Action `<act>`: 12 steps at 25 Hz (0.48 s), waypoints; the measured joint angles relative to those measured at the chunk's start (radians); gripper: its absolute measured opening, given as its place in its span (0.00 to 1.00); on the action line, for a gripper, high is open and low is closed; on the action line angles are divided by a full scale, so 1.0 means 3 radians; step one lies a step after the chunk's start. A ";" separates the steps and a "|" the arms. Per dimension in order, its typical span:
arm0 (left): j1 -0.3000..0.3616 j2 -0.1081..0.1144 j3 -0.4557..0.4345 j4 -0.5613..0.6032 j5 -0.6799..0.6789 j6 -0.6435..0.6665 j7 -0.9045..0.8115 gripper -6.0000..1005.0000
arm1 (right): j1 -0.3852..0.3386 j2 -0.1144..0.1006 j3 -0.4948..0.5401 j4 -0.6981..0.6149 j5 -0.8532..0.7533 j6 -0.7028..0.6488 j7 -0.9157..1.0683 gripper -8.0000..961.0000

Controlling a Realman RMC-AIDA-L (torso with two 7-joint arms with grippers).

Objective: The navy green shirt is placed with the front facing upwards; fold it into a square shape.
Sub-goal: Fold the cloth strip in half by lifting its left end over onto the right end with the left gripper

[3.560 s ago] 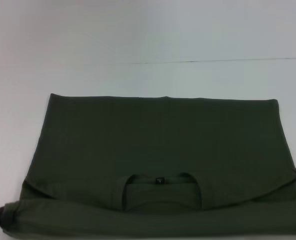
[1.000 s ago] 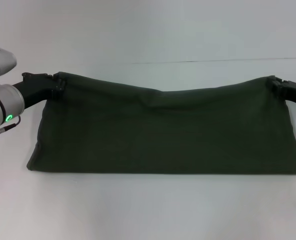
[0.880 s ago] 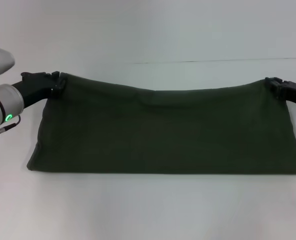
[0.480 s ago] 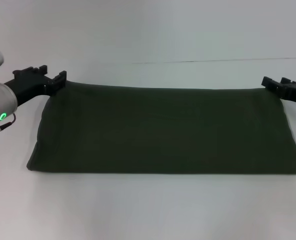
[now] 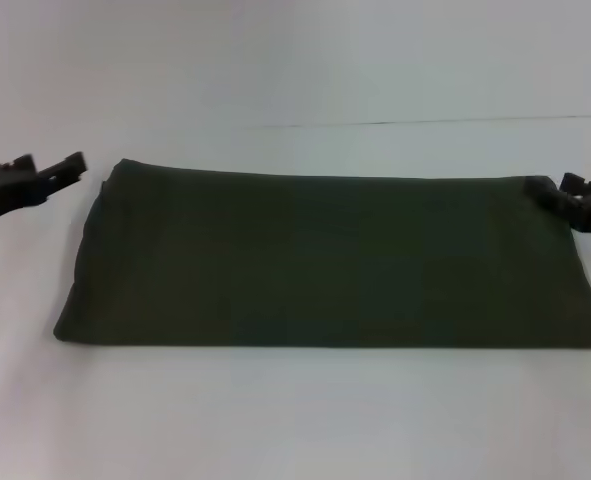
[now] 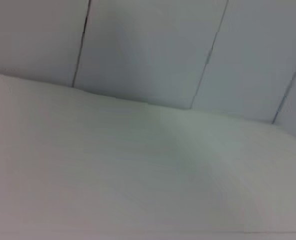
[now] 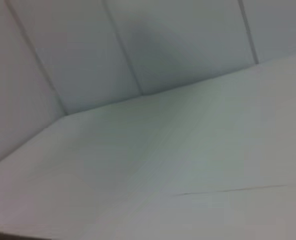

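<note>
In the head view the navy green shirt [image 5: 330, 260] lies flat on the white table [image 5: 295, 420], folded into a wide, low rectangle with no print or neckline showing. My left gripper [image 5: 63, 172] hovers open just left of the shirt's far left corner, a small gap away from the cloth. At the far right corner my right gripper [image 5: 573, 190] is open, its tips right beside the cloth edge and holding nothing. Neither wrist view shows the shirt or any fingers, only white table and wall.
A thin dark seam [image 5: 425, 122] runs across the table behind the shirt. Bare white surface surrounds the shirt in front and behind. The wrist views show pale wall panels [image 6: 148, 50] with vertical joints.
Both grippers carried the shirt's near edge over to the far edge and laid it flat. They have let go and drawn outward, the left one clear of the cloth.
</note>
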 joint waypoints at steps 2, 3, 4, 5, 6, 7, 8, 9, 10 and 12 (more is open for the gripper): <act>0.0166 0.0012 -0.0004 0.0166 0.0006 0.0329 -0.0174 0.83 | -0.0069 0.0002 0.0002 0.0000 0.0070 -0.0133 -0.0081 0.78; 0.0241 0.0013 -0.0006 0.0248 0.0015 0.0454 -0.0238 0.84 | -0.0109 0.0003 -0.0003 0.0000 0.0122 -0.0180 -0.0099 0.78; 0.0327 0.0012 -0.0009 0.0340 0.0047 0.0607 -0.0299 0.84 | -0.0136 0.0004 -0.0005 0.0000 0.0153 -0.0210 -0.0106 0.78; 0.0398 0.0011 -0.0012 0.0421 0.0086 0.0726 -0.0342 0.84 | -0.0168 0.0006 -0.0005 0.0000 0.0180 -0.0238 -0.0109 0.78; 0.0468 0.0008 -0.0018 0.0494 0.0156 0.0857 -0.0380 0.84 | -0.0185 0.0006 -0.0004 0.0000 0.0196 -0.0254 -0.0109 0.78; 0.0532 0.0006 -0.0023 0.0571 0.0247 0.0987 -0.0409 0.84 | -0.0204 0.0006 -0.0001 0.0000 0.0208 -0.0273 -0.0110 0.78; 0.0570 0.0005 -0.0024 0.0621 0.0323 0.1089 -0.0423 0.84 | -0.0219 0.0007 0.0001 0.0000 0.0221 -0.0296 -0.0110 0.78; 0.0613 0.0000 -0.0025 0.0668 0.0418 0.1202 -0.0432 0.84 | -0.0230 0.0007 0.0002 0.0000 0.0231 -0.0323 -0.0111 0.78; 0.0629 -0.0004 -0.0027 0.0689 0.0486 0.1269 -0.0435 0.84 | -0.0237 0.0006 0.0002 0.0000 0.0239 -0.0348 -0.0112 0.78; 0.0649 -0.0019 -0.0024 0.0707 0.0617 0.1337 -0.0441 0.84 | -0.0241 0.0006 -0.0001 0.0000 0.0240 -0.0404 -0.0124 0.78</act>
